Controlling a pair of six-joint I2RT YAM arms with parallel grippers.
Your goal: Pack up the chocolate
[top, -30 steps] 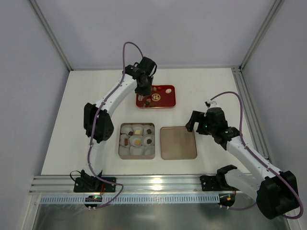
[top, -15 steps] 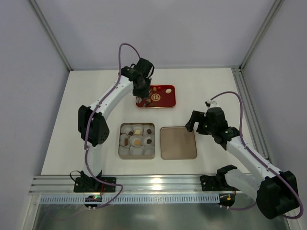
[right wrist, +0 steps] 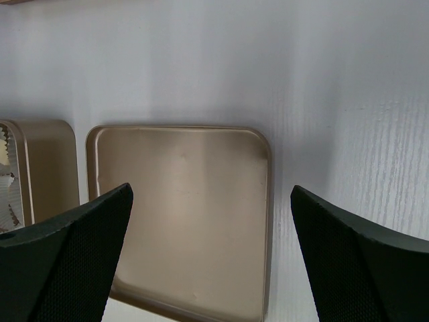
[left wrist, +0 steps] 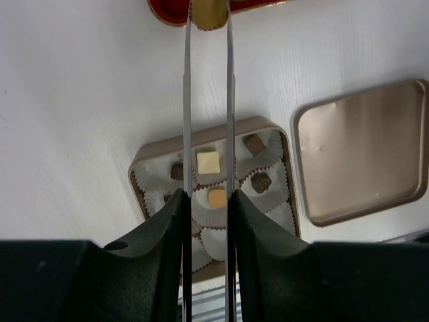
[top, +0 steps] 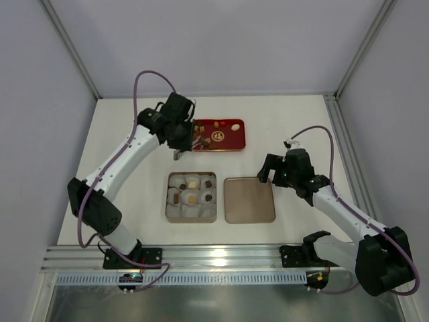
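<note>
My left gripper (top: 177, 155) hangs between the red tray (top: 228, 142) and the open tin (top: 166, 198). Its thin metal blades are shut on a tan chocolate (left wrist: 209, 13) at their tip. In the left wrist view the tin (left wrist: 261, 123) lies below the blades, lined with white paper cups. A cream cube (left wrist: 208, 162), a tan piece (left wrist: 216, 196) and dark brown pieces (left wrist: 261, 181) sit in those cups. More chocolates (top: 216, 137) lie on the red tray. My right gripper (top: 268, 171) is open above the tin's lid (right wrist: 181, 208), holding nothing.
The flat lid (top: 249, 200) lies just right of the tin, inner side up. The red tray's corner (left wrist: 167, 10) shows at the top of the left wrist view. A metal rail (top: 221, 258) runs along the table's near edge, and frame posts stand at the far corners.
My left arm has swung left and toward the tin, carrying its gripper off the red tray to the gap before the tin. The right arm has barely shifted.
</note>
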